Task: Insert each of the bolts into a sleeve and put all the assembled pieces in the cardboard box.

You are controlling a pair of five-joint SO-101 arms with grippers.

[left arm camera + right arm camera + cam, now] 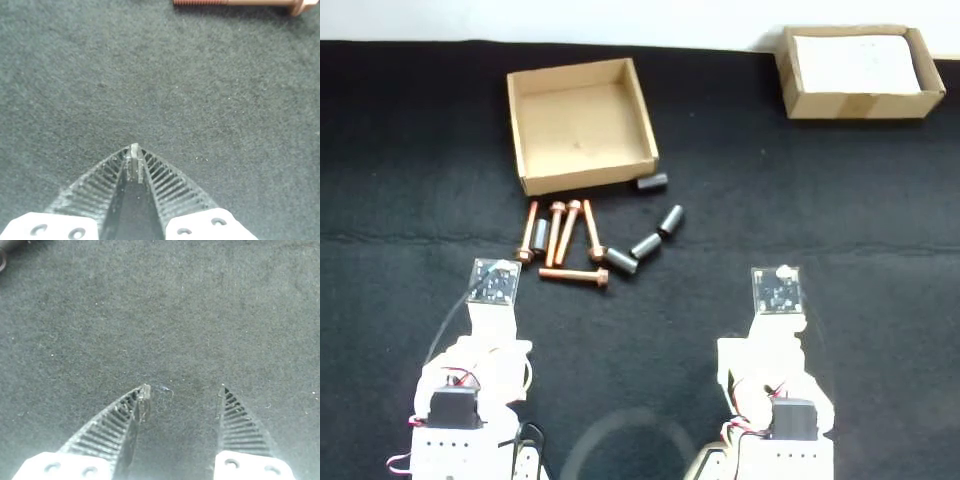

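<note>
1. Hovering low over the black mat (840, 200), the left gripper (134, 156) has its fingertips pressed together on nothing. The right gripper (182, 395) stands with its fingertips apart, also empty.
2. The bolts (556, 232) and sleeves (671, 220) lie loose in a cluster at 6 o'clock of the open cardboard box (525, 150), with none inside it.
3. The nearest bolt (573, 275) lies crosswise, its long axis running 9 to 3 o'clock with the head at 3. It sits close by at 1 o'clock of the left arm and farther off at 10 o'clock of the right arm.
4. The left arm looks better placed for that bolt, though its fingers would first have to part and then close across the shank. The nearest sleeve (622, 263) suits the right arm.
</note>
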